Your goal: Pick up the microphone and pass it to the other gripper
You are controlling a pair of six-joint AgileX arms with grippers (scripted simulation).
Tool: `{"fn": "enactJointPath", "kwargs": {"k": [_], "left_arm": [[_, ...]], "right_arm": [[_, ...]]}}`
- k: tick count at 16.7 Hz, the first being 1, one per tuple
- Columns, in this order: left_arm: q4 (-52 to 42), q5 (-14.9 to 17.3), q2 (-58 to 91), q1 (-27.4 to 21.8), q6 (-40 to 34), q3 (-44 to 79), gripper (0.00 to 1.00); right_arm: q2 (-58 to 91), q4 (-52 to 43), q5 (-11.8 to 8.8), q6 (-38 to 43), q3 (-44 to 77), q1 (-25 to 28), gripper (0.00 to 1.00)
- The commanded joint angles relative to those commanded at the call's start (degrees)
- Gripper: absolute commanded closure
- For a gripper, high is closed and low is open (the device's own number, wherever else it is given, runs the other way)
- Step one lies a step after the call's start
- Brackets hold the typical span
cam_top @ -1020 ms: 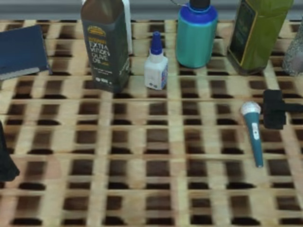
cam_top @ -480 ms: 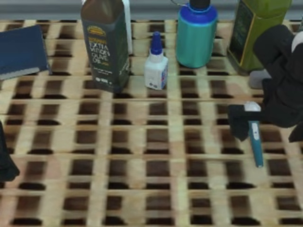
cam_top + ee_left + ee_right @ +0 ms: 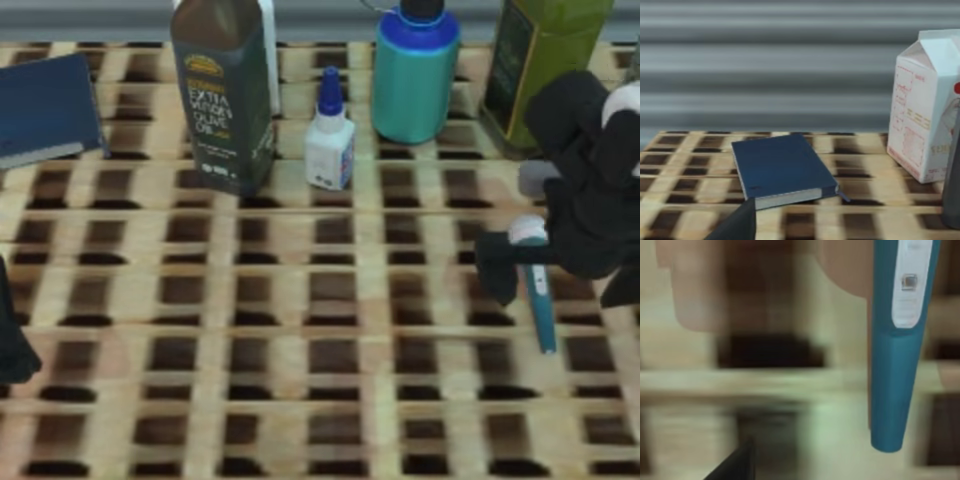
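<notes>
Top view: right gripper (image 3: 527,262) sits over the microphone (image 3: 537,285), which lies flat on the counter (image 3: 300,330) at its right side; can't tell whether the fingers are spread or pinching. Risk: a grab near the rounded head could let the slim handle pivot or slip into a slat gap.

Left wrist view: left gripper (image 3: 735,225) is parked near the blue notebook (image 3: 782,170); corrugated grey wall behind.

Right wrist view: teal handle close, slatted wood below.

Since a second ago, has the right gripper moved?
Yes. The right gripper came in from the table's right edge, leftward over the microphone head.
</notes>
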Motion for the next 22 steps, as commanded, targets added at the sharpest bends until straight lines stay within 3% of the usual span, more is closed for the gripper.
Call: {"fn": "enactJointPath", "kwargs": {"k": [6,12,22], "left_arm": [[0.0,0.0,0.0,0.0,0.0,0.0,0.0],[0.0,0.0,0.0,0.0,0.0,0.0,0.0],[0.0,0.0,0.0,0.0,0.0,0.0,0.0]], "right_arm": [[8.8,15.3,0.0,-0.2,-5.9,-0.3,0.0],[10.2,17.3,0.0,-0.2,-6.9,-0.3,0.0],[10.2,17.3,0.0,-0.2,-6.9,-0.3,0.75]]}}
